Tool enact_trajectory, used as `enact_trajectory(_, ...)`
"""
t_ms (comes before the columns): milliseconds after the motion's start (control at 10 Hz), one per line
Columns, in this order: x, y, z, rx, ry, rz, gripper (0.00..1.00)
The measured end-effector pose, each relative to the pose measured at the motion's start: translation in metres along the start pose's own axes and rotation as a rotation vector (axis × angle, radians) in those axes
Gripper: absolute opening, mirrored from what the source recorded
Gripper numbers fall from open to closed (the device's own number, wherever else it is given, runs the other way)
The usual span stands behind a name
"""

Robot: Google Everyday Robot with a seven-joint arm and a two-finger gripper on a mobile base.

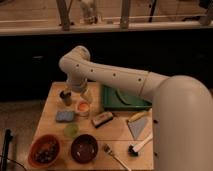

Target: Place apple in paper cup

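A white paper cup (83,107) stands on the wooden table (117,136) left of centre, and something orange shows inside it. A small round green fruit, apparently the apple (71,130), lies on the table in front of the cup, next to a blue sponge. My gripper (86,95) hangs down from the white arm's wrist, just above and behind the cup. A small dark can-like object (65,97) stands to the left of the gripper.
A green tray (123,101) sits at the back right. A blue sponge (64,116), a black-and-white block (102,119), an orange bowl (45,150), a dark bowl (84,148), a fork (114,155), a brush (139,146), a banana (137,116) and a grey cloth (139,128) lie around.
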Motion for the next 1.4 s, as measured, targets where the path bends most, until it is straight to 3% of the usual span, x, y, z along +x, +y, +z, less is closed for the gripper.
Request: enact_trajectory(1400,0.0071,-0.0012,-0.0076,0.003,0.028,-0.015,0.80)
